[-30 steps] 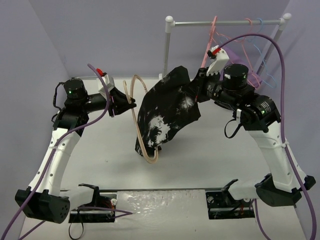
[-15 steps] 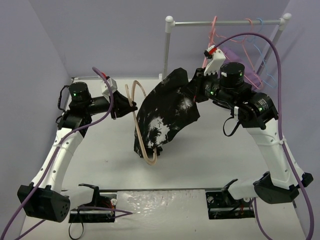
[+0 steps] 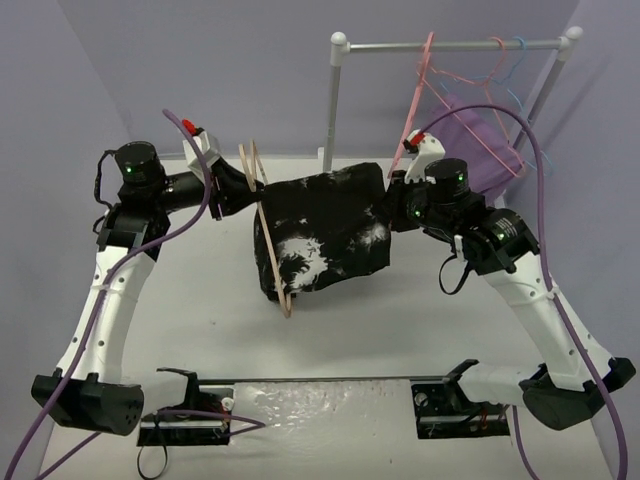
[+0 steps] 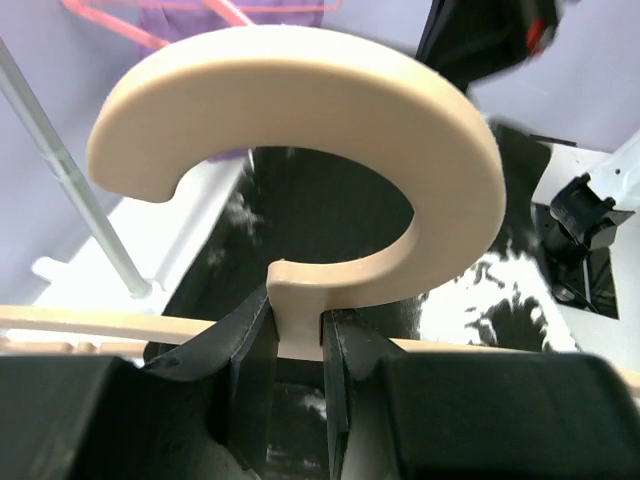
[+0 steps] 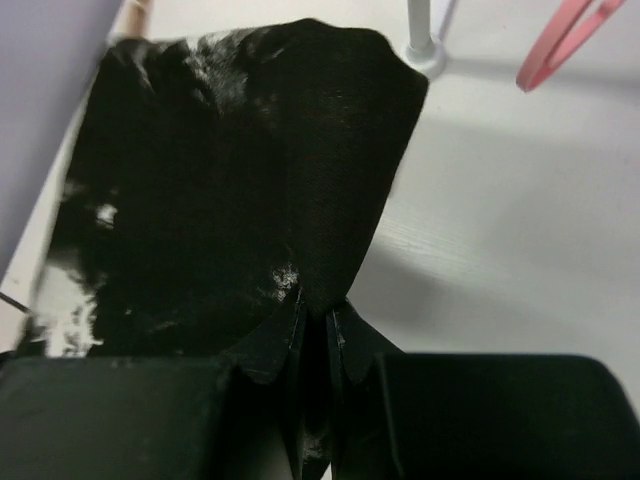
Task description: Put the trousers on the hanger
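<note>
The black trousers (image 3: 325,235) with white blotches hang in the air between my arms, draped through the beige hanger (image 3: 270,255). My left gripper (image 3: 250,185) is shut on the hanger's neck just below its hook (image 4: 300,130), and holds it upright and edge-on to the top camera. In the left wrist view the left gripper (image 4: 297,330) clamps the beige stem. My right gripper (image 3: 393,200) is shut on the trousers' right edge. In the right wrist view the right gripper (image 5: 318,315) pinches the black cloth (image 5: 230,170).
A grey clothes rail (image 3: 450,44) on a post (image 3: 331,100) stands at the back right. It carries pink wire hangers (image 3: 430,70), a thin blue one (image 3: 520,60) and a plain purple cloth (image 3: 480,140). Both arm bases sit at the near table edge.
My left gripper has swung the hanger upright and edge-on, moving it up and back. My right gripper has dropped and pulled the trousers flatter and wider across the hanger.
</note>
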Controlling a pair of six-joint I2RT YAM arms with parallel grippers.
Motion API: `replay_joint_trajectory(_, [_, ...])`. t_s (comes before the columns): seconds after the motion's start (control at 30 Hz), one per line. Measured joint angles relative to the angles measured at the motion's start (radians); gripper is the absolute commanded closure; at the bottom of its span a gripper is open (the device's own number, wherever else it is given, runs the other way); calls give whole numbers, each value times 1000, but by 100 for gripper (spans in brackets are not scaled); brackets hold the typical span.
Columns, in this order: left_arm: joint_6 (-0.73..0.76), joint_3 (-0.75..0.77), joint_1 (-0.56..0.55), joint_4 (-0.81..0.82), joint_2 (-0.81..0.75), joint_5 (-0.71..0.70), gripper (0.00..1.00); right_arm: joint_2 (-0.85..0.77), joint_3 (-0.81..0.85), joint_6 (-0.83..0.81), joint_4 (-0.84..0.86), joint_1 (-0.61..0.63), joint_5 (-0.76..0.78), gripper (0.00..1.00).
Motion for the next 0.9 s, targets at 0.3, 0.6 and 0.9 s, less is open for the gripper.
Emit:
replay_joint_trajectory(0.3, [-12,185,-26,-62,22,-4,100,0,-311,26,135,-3,30,100])
replay_joint_trajectory(0.6, [-38,215,-157,-75,50,-74,100,152,-452,66,370,39,-94,98])
replay_joint_trajectory(0.9, [-45,229,-223,-43,95,-155,100,321,-439,82,533,132,-198,46])
